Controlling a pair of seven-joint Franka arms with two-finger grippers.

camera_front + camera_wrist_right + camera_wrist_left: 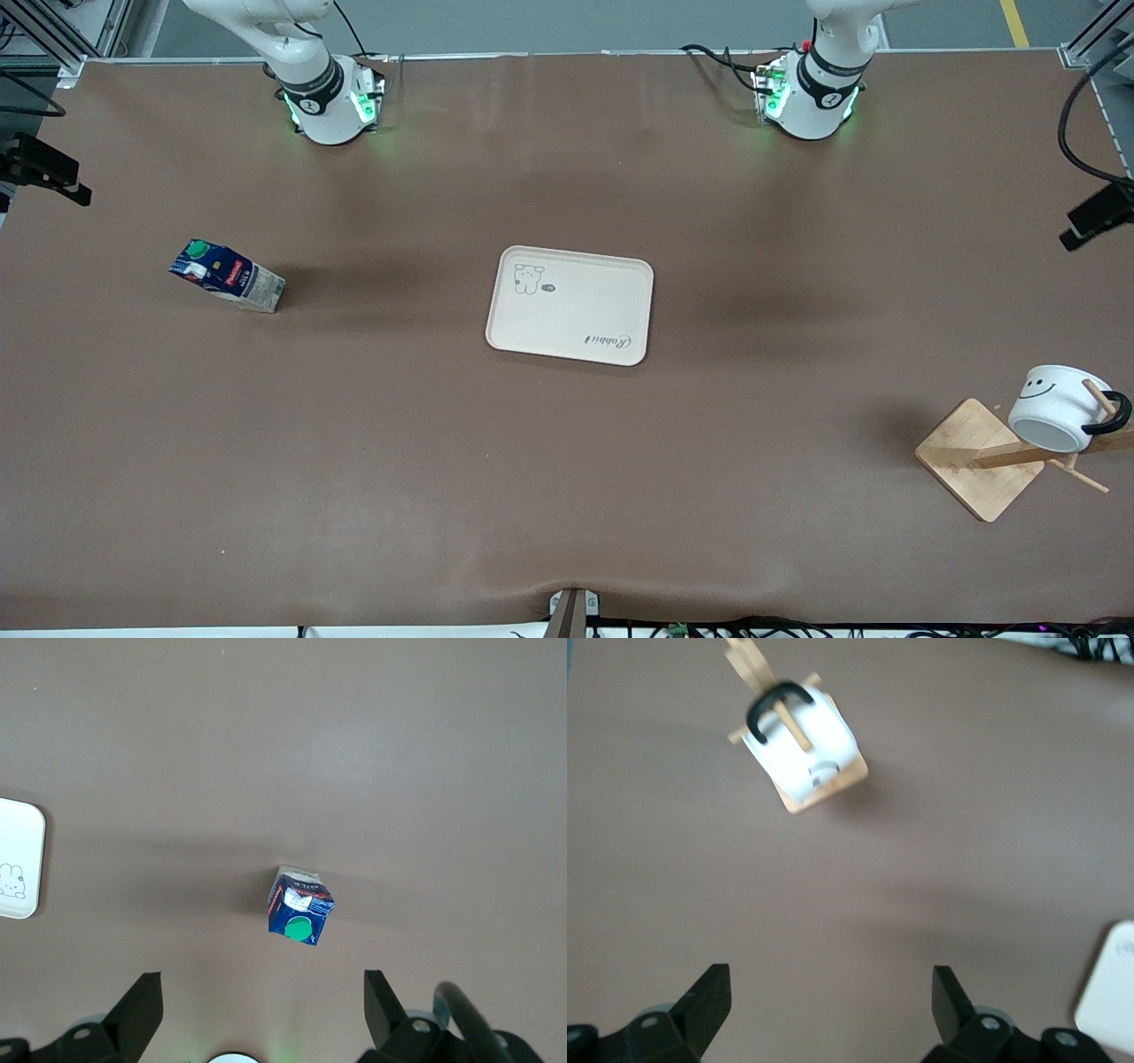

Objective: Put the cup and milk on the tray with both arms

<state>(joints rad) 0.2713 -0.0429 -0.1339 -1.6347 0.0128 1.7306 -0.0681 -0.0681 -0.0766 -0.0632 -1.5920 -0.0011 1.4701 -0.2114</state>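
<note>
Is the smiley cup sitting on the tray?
No, the cup hangs on a wooden rack near the left arm's end, and the tray holds nothing.

Setting: robotics lab, as I see it. Evidence: brown-covered table (567,461), two bolted robot arm bases (332,106) lit green, aluminium framing (1094,49) at corners, grippers at the sides, loose cables (1076,133).

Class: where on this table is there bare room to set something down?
Bare patches: between milk carton and tray; between tray and wooden rack; the whole strip nearer the front camera. Crowded only where the mug hangs on the rack.
</note>
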